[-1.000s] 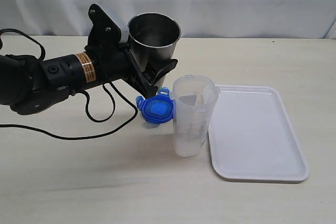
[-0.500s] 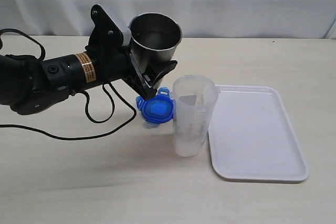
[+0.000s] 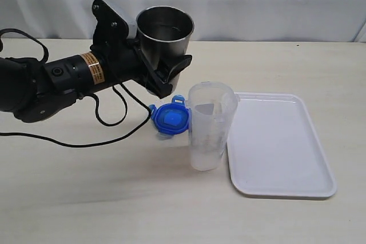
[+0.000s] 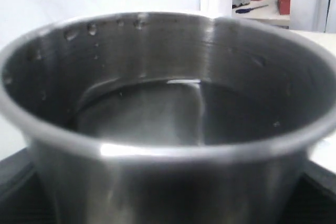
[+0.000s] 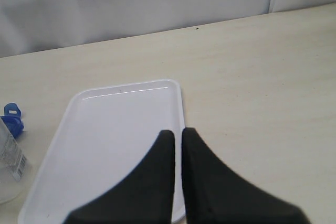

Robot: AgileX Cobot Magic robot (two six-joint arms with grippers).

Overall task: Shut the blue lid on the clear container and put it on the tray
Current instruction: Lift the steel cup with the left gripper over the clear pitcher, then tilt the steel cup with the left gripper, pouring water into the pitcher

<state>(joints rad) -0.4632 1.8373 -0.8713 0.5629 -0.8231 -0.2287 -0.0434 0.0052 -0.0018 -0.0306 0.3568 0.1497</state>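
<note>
My left gripper (image 3: 166, 70) is shut on a shiny steel cup (image 3: 164, 32) and holds it upright above the table, to the left of and behind the clear container (image 3: 209, 127). The cup (image 4: 168, 114) fills the left wrist view and has liquid in it. The clear container stands open on the table just left of the white tray (image 3: 280, 144). The blue lid (image 3: 170, 118) lies flat on the table beside the container's left side. My right gripper (image 5: 177, 131) is shut and empty, held in front of the tray.
A black cable (image 3: 108, 124) loops over the table below the left arm. A white curtain hangs behind the table. In the right wrist view the lid's flap (image 5: 11, 116) and the container's wall (image 5: 10, 156) show beside the tray.
The left gripper has lifted the steel cup a little and drawn it back to the left, away from the container. The lid now shows in full.
</note>
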